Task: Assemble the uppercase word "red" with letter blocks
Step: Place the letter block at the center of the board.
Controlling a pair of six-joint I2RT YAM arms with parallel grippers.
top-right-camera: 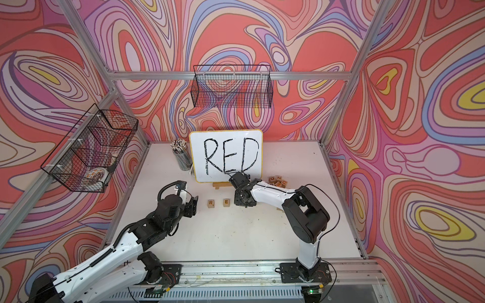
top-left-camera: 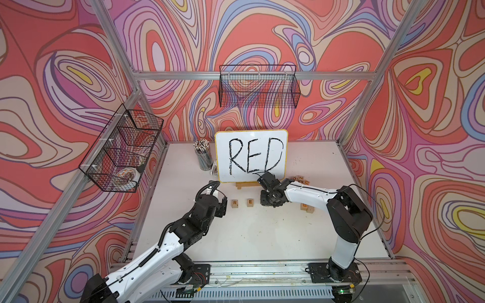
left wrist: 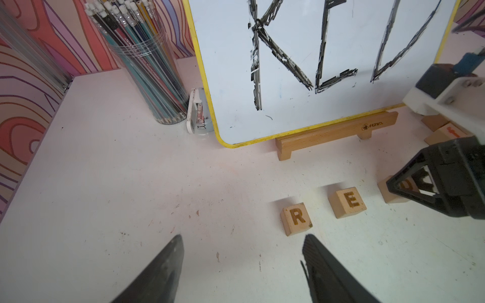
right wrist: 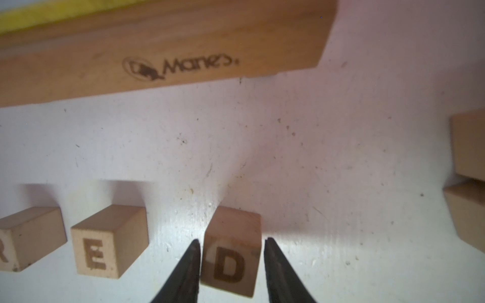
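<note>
The R block [top-left-camera: 235, 202] and the E block [top-left-camera: 250, 202] sit side by side on the white table in front of the whiteboard, letters facing up. Both also show in the left wrist view, the R block [left wrist: 296, 219] and the E block [left wrist: 347, 202]. Just right of E, the D block [right wrist: 231, 254] rests on the table with my right gripper [right wrist: 232, 240] closing around its two sides. In both top views that gripper [top-left-camera: 265, 203] hides D. Left of R, my left gripper [left wrist: 242, 236] hangs open with nothing between its fingers.
The yellow-rimmed whiteboard [top-left-camera: 250, 154] marked RED leans on a wooden stand [top-left-camera: 244, 185] behind the row. A pencil cup [top-left-camera: 204, 156] and a stapler [left wrist: 196, 112] stand at its left. Spare letter cubes [top-left-camera: 301, 180] lie to its right, and more [top-left-camera: 307, 207] under the right arm.
</note>
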